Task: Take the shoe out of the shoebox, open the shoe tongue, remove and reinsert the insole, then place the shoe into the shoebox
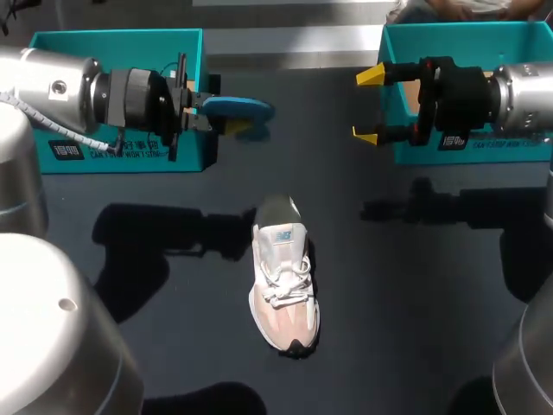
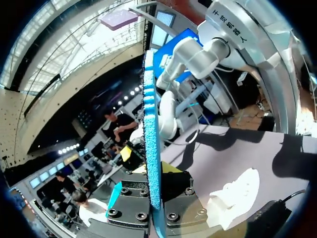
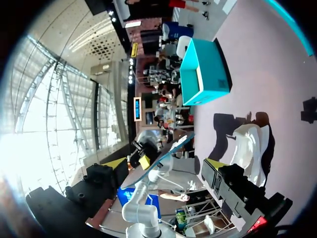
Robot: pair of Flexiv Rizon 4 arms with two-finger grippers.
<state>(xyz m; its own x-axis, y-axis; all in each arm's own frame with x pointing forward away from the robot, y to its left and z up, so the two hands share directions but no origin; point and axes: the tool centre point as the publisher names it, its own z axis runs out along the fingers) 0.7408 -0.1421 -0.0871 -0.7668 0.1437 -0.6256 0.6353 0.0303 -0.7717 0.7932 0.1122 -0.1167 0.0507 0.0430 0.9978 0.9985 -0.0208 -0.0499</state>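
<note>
Head view — insole (image 1: 251, 108) clamped in left gripper (image 1: 226, 117).

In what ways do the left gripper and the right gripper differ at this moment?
The left gripper is shut on the blue insole; the right gripper is open and holds nothing. The left gripper points toward the right side, the right gripper toward the left. Both hang above the table, apart from the shoe.
</note>
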